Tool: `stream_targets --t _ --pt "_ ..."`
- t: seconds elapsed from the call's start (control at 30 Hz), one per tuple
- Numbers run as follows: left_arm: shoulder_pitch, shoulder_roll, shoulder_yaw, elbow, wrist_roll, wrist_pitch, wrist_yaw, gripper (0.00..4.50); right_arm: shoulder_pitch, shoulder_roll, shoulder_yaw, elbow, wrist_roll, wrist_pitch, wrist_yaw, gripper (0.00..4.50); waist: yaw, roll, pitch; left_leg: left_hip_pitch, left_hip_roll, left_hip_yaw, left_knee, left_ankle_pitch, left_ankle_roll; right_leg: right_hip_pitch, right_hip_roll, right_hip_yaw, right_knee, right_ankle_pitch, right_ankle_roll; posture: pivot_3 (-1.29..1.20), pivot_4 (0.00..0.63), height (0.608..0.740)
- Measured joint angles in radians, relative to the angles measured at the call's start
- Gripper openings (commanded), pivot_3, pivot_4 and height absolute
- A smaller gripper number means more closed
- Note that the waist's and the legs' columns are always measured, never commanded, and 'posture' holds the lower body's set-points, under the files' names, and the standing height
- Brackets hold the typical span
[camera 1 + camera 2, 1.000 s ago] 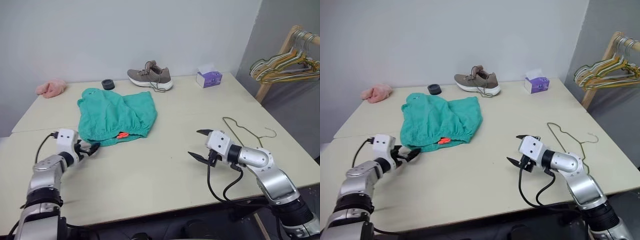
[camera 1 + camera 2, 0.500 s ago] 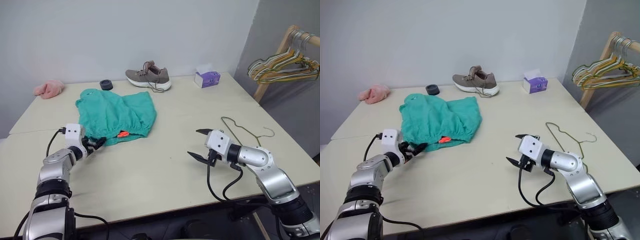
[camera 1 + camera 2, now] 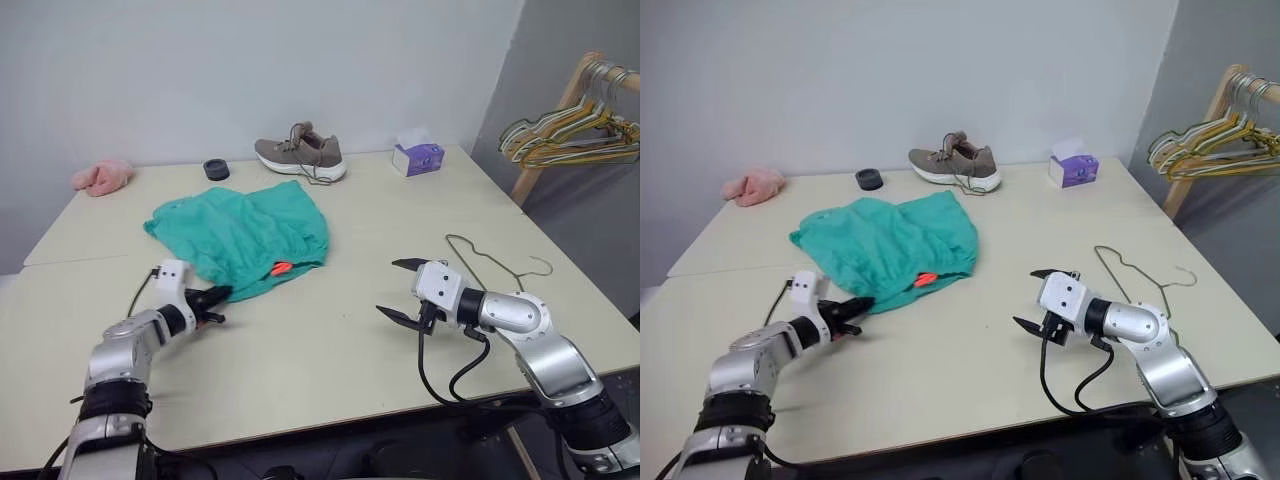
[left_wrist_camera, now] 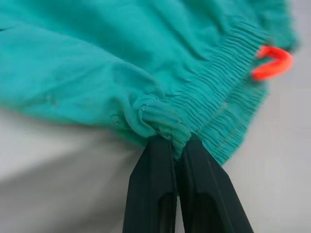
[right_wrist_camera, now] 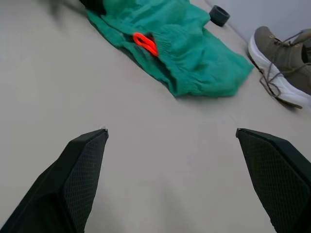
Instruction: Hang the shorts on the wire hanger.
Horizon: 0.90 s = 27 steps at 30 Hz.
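The left gripper (image 4: 175,145) is clenched on a bunched fold of the gathered waistband at the near corner of the shorts (image 3: 245,232), its two black fingers (image 4: 150,189) pressed together with teal cloth pinched between the tips. A corner grip like this makes sense: from there the garment can be dragged or lifted without the whole thing balling up. The rest of the shorts lie spread on the table (image 3: 330,350), fanning away from the pinch toward the far side, with the orange-red drawstring tag (image 3: 281,267) just beside the waistband (a handy marker for which edge is the top).

The right gripper (image 3: 403,290) hovers above bare tabletop with its jaws wide apart and nothing between them, pointed toward the shorts, probably waiting to take a second hold or to fetch the hanger. The wire hanger (image 3: 490,262) lies flat on the table just beyond that arm, well apart from the shorts, so nothing is hung yet.

Farther back sit a shoe (image 3: 300,153), a small dark ring (image 3: 216,168), a purple tissue box (image 3: 417,155) and a pink cloth (image 3: 102,176); a rack of hangers (image 3: 570,125) stands off the table's right end.
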Motion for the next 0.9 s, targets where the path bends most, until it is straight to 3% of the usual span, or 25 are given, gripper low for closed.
stream_targets --t 0.17,0.4,0.43,0.57,0.77,0.9 --pt "0.035 -0.091 -0.113 -0.265 -0.085 0.166 -0.018 0.04 0.034 -0.102 -0.038 -0.034 0.043 0.004 0.083 4.5 -0.001 0.0 0.0 0.001 0.0 0.001 0.002 0.0 0.0 0.002 0.0 0.001 0.0 0.0 0.001 -0.27 0.0 0.74" --pt "0.033 -0.198 -0.263 -0.421 -0.103 0.243 0.014 0.04 0.057 -0.158 -0.056 -0.05 0.054 0.005 0.126 4.5 -0.017 0.0 0.0 0.008 0.001 0.005 0.003 0.0 0.0 0.007 0.003 0.005 0.0 0.0 0.002 -0.28 0.0 0.74" --pt "0.035 -0.193 -0.27 -0.434 -0.105 0.245 0.009 0.53 0.057 -0.158 -0.056 -0.053 0.055 0.005 0.126 4.5 -0.022 0.0 0.0 0.009 0.001 0.005 0.003 0.0 0.0 0.008 0.004 0.005 0.0 0.0 0.002 -0.28 0.0 0.74" --pt "0.074 -0.12 -0.255 -0.488 -0.141 0.248 -0.038 1.62 0.061 -0.163 -0.052 -0.082 0.063 0.015 0.143 4.5 -0.033 0.001 0.0 0.01 0.002 0.005 0.003 0.0 0.0 0.008 0.005 0.006 0.0 0.0 0.002 -0.27 0.0 0.74" --pt "0.17 0.069 -0.192 -0.608 -0.179 0.205 -0.16 3.45 0.059 -0.165 -0.004 -0.1 0.052 0.011 0.168 4.5 -0.024 0.001 0.001 0.009 0.001 0.006 0.002 0.0 0.0 0.008 0.004 0.007 -0.001 0.0 0.002 -0.24 0.0 0.74" --pt "0.251 0.182 -0.129 -0.612 -0.175 0.133 -0.224 3.45 0.026 -0.139 0.057 -0.091 0.022 -0.011 0.171 4.5 -0.022 0.003 0.003 0.01 0.001 0.006 0.001 0.0 0.0 0.007 0.004 0.008 -0.001 0.0 0.002 -0.23 0.0 0.74"
